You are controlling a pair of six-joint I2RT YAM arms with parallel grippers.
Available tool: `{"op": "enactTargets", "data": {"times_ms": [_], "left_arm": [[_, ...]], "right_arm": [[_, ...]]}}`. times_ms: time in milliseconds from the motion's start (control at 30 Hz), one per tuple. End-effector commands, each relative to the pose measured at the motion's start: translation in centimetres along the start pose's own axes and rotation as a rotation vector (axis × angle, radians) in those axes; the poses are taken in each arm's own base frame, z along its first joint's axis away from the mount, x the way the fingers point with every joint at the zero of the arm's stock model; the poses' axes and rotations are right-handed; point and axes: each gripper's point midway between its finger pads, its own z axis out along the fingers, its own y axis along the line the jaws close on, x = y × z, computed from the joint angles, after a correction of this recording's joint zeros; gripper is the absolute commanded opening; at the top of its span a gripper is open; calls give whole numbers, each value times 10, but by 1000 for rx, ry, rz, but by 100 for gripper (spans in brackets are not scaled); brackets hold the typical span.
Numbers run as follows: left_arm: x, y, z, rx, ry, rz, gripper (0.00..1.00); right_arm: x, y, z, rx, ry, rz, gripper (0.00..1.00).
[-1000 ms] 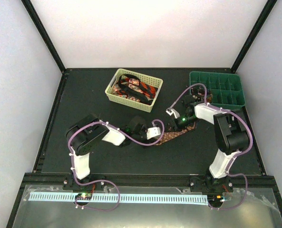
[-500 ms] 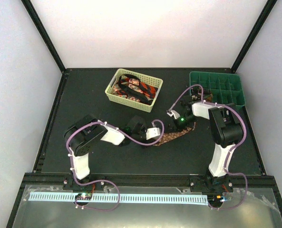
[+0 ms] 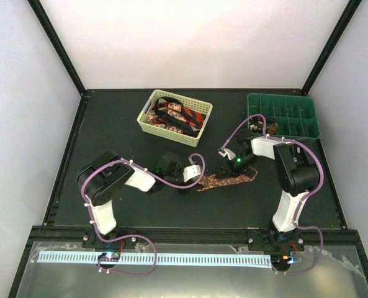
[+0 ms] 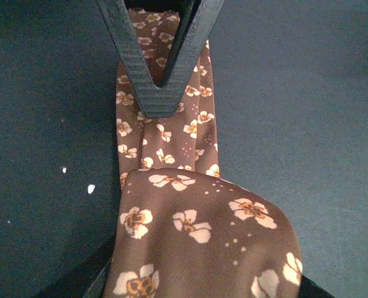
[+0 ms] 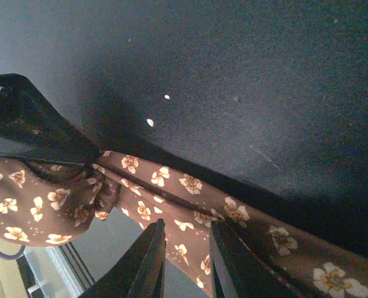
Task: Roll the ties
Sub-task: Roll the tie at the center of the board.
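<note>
A brown tie [image 3: 224, 182] with pale flowers lies stretched on the black table between my two grippers. My left gripper [image 3: 195, 178] is at its left end. In the left wrist view the cloth [image 4: 202, 236] humps over the jaws and hides them, and it stays with the gripper. My right gripper [image 3: 229, 167] comes down on the tie's middle. Its fingers [image 4: 156, 93] meet in a V on the cloth, and the right wrist view shows the tie [image 5: 190, 186] at the fingertips [image 5: 154, 239]. Red-and-black ties [image 3: 174, 115] lie piled in the yellow basket [image 3: 148, 119].
The green divided tray [image 3: 253, 99] stands at the back right, just behind the right arm, with a dark bundle [image 3: 255, 125] in its near-left compartment. The basket is at the back centre. Purple cables loop over both arms.
My left gripper has moved left with the tie's end, and the tie now lies longer and flatter. My right gripper is about where it was on the tie.
</note>
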Motion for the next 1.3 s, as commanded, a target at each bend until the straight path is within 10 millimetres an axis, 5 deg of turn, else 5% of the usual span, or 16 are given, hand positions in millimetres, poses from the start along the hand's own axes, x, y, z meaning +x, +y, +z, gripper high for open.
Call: {"op": "enactTargets", "data": {"times_ms": [0, 200, 400, 567, 667, 800, 1067, 1267], "left_arm": [[-19, -1, -8, 9, -72, 4, 39], [7, 24, -2, -113, 71, -26, 38], [28, 25, 3, -113, 161, -64, 39], [43, 18, 6, -111, 234, -22, 39], [47, 17, 9, -109, 263, -15, 40], [48, 13, 11, -103, 274, 1, 40], [50, 12, 12, -101, 282, 3, 40], [49, 12, 12, -100, 280, -1, 40]], "right_arm": [[12, -22, 5, 88, 43, 33, 21], [10, -20, 4, 82, 36, 18, 21], [7, -16, 2, 71, 28, 0, 26], [-10, 27, -18, -74, -63, -86, 34], [-17, 54, -27, -165, -106, -108, 48], [-15, 74, -16, -221, -75, -116, 53], [-6, 71, 20, -214, 12, -102, 52], [-1, 60, 25, -166, 31, -99, 44]]}}
